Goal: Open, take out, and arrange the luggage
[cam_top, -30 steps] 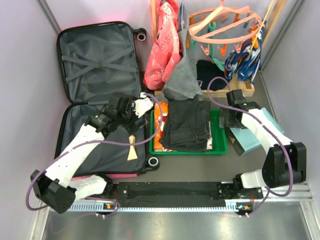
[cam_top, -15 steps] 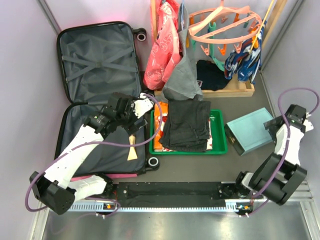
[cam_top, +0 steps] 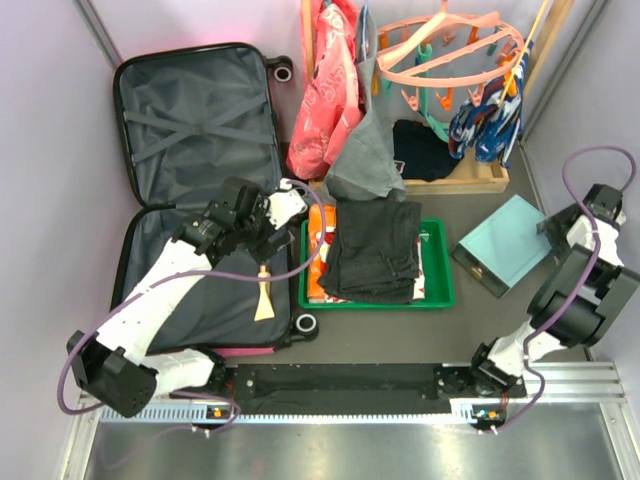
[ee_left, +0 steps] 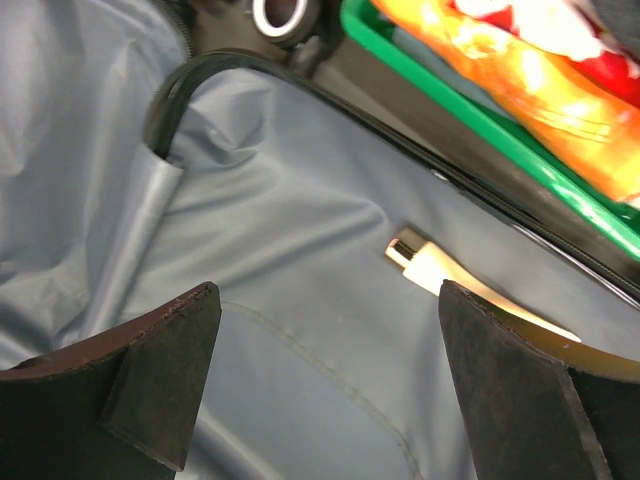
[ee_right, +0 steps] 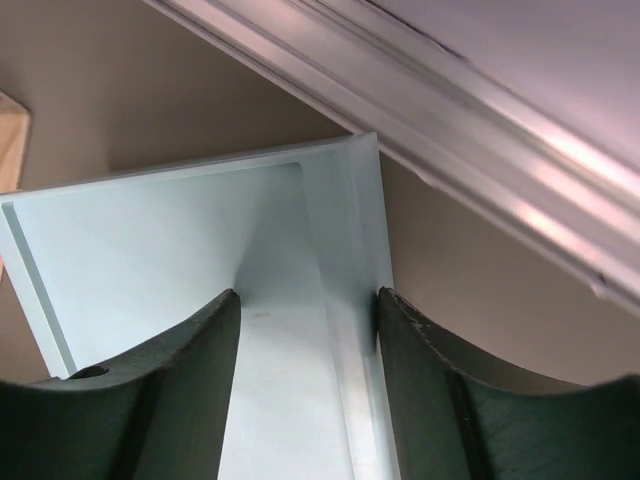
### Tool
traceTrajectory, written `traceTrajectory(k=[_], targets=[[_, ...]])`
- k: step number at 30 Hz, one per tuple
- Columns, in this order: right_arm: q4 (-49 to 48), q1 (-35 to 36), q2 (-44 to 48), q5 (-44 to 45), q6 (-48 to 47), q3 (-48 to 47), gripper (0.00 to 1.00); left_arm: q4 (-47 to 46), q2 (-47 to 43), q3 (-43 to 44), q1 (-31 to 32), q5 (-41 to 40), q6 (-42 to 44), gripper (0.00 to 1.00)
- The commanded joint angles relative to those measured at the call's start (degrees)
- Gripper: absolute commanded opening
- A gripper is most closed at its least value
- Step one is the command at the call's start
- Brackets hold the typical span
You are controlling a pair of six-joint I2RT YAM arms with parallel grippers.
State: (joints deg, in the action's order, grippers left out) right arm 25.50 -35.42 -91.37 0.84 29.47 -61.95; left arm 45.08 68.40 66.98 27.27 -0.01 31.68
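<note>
The luggage (cam_top: 195,110) lies open on the left, its pink shell hidden under the dark grey lining (ee_left: 300,200). My left gripper (cam_top: 255,245) hovers open over the near half's lining (ee_left: 325,330), holding nothing. A pale wooden tool with a metal tip (cam_top: 264,300) lies on that lining just ahead of the fingers (ee_left: 430,270). At the far right, my right gripper (cam_top: 555,232) is part open around a corner edge of the pale teal box (cam_top: 505,250). In the right wrist view the box's raised rim (ee_right: 340,250) runs between the two jaws (ee_right: 308,295).
A green tray (cam_top: 435,295) with folded black jeans (cam_top: 378,250) and orange-red packets (ee_left: 520,70) sits beside the suitcase. Behind it stand a wooden rack (cam_top: 470,180), a pink bag (cam_top: 325,100), a grey garment (cam_top: 365,150) and a peg hanger (cam_top: 450,50). A wall rail (ee_right: 480,110) runs beside the box.
The right arm swung from over the box out to the right wall, and its jaws partly closed around the box's corner. The box turned and shifted slightly away from me. The left arm barely moved.
</note>
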Motion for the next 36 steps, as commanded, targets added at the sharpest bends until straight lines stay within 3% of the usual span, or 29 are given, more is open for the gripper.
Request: traceTrajectory(k=[1, 6, 10, 16, 20, 23, 27, 32, 36], targets=[[-3.6, 2.0, -6.4, -2.4, -10.9, -4.1, 0.53, 0.0, 1.4, 3.8, -1.1, -2.3, 0.4, 0.93], [-4.3, 8.4, -10.0, -1.0, -17.0, -8.9, 0.54, 0.1, 3.1, 5.2, -2.1, -2.4, 0.1, 0.93], [-2.2, 9.1, -10.1, 4.7, -15.0, -11.4, 0.57, 0.1, 2.9, 5.3, -2.2, -1.8, -0.2, 0.93], [6.4, 10.6, 0.7, 21.4, -10.8, -10.8, 0.74, -1.2, 1.3, 3.3, -2.4, -2.4, -0.6, 0.94], [14.2, 14.5, 10.1, 22.9, -9.2, -9.1, 0.79, -2.0, 0.1, 0.6, -2.7, -1.3, -1.4, 0.94], [21.7, 20.5, 16.6, 22.4, -6.5, -5.6, 0.77, -2.5, -0.9, -1.7, -2.9, -1.1, -1.4, 0.94], [26.8, 29.3, 26.2, 21.9, 1.0, 3.2, 0.67, -3.2, -2.6, -2.9, -3.1, -0.5, -0.7, 0.94], [26.5, 35.2, 31.2, 20.8, 9.4, 13.1, 0.57, -2.5, -4.2, -2.6, -3.1, -0.3, 0.2, 0.94], [21.0, 37.0, 32.2, 18.4, 8.9, 17.4, 0.53, -2.3, -4.9, -2.6, -3.1, -0.3, 0.9, 0.94]])
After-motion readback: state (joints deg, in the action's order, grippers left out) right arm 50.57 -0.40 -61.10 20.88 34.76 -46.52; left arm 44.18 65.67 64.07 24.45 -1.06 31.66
